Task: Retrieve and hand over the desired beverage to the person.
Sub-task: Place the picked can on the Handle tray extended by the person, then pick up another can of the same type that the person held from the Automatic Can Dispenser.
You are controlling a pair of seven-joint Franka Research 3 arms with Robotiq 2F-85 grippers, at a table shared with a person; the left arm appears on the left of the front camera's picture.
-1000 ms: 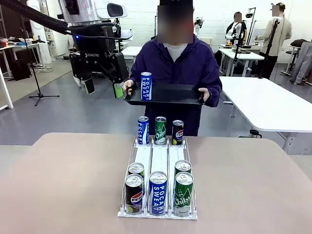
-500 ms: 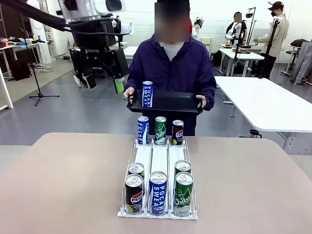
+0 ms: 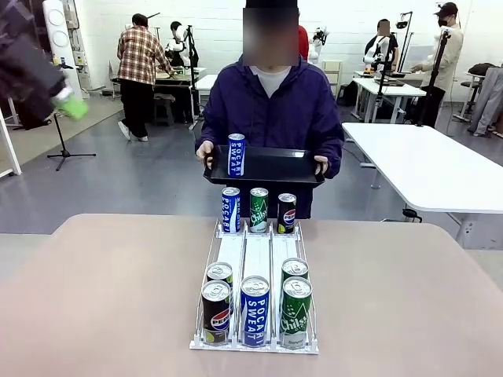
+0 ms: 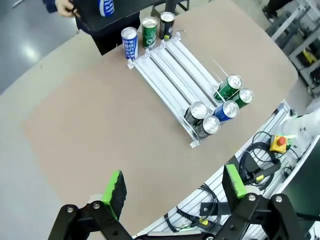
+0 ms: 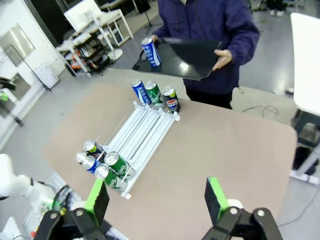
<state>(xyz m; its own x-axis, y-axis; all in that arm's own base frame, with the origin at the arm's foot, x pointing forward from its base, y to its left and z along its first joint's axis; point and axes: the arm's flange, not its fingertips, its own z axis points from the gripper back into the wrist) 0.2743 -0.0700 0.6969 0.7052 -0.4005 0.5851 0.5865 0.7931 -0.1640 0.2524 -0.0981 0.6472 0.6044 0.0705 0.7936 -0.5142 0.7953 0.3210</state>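
The person [image 3: 271, 102] in a dark navy-purple jacket stands at the table's far side, both hands holding a black tray [image 3: 275, 166]. A blue Pocari Sweat can [image 3: 236, 155] stands upright on the tray's left part, also visible from the right wrist [image 5: 150, 51]. My left gripper [image 3: 49, 88] is a dark blur high at the far left, away from the tray. From its wrist camera, the left gripper [image 4: 174, 184] is open and empty high above the table. My right gripper [image 5: 156, 194] is open and empty too, above the near table edge.
A white wire rack [image 3: 257, 255] on the tan table holds three cans at its far end [image 3: 258, 210] and several at its near end [image 3: 255, 311]. A white table [image 3: 424, 165] stands at the right. A person in a plaid shirt [image 3: 140, 71] stands far back left.
My left gripper has swung up and away from beside the tray to the far upper left. The blue can stays on the tray, which the person holds slightly lower.
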